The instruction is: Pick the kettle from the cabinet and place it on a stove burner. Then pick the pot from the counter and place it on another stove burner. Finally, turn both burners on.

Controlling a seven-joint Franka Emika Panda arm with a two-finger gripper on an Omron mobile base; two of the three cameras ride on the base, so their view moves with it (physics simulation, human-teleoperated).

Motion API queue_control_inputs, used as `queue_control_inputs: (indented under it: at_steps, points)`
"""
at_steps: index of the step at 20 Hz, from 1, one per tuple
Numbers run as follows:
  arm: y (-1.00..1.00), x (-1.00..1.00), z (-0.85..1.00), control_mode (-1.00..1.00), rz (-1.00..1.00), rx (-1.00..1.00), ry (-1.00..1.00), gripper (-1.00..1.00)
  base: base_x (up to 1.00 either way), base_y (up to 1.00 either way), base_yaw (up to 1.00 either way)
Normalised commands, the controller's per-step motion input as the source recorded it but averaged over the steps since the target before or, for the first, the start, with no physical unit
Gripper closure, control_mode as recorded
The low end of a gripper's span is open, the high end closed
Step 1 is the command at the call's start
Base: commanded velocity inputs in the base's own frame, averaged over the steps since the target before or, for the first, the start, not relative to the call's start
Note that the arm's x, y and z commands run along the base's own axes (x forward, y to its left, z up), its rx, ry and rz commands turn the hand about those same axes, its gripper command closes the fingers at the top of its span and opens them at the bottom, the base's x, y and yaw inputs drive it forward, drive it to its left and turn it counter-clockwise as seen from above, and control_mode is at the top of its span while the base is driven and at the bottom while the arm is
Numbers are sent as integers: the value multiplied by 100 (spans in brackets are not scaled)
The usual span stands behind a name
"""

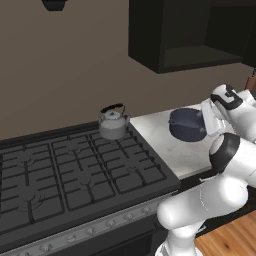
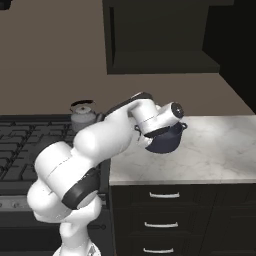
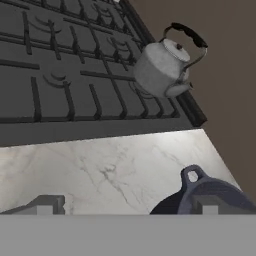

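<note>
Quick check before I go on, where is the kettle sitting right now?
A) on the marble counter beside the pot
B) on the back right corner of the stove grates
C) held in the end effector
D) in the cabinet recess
B: the kettle stands on the stove at its back right corner, next to the counter edge, while the pot is on the counter.

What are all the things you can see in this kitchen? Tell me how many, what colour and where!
kettle: one, silver-grey with black handle, on the stove's back right burner.
pot: one, dark blue-grey, on the counter right of the stove.
stove burners: several, black, under grid grates on the wide range.
counter: one, white marble-look, right of the stove.
cabinet: one, black, open, on the wall above the counter.
drawers: three, dark with silver handles, under the counter.
gripper: one, open, at the pot's near rim.
</note>
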Motion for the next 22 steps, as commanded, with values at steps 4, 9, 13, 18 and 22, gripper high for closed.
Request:
queue_control_inputs:
  at_steps: [4,9,13,18,22]
  points:
    - [-12,0,-30,-100,7,-11,0,-100,0,0,0]
    - [-9,0,-14,-100,6,-3,-2,-100,0,0,0]
    - [-7,3,-2,-100,3,0,-8,-100,0,0,0]
    - [-20,5,-12,-100,4,-4,-8,-100,0,0,0]
    - [-15,1,-13,-100,3,-14,-8,-100,0,0,0]
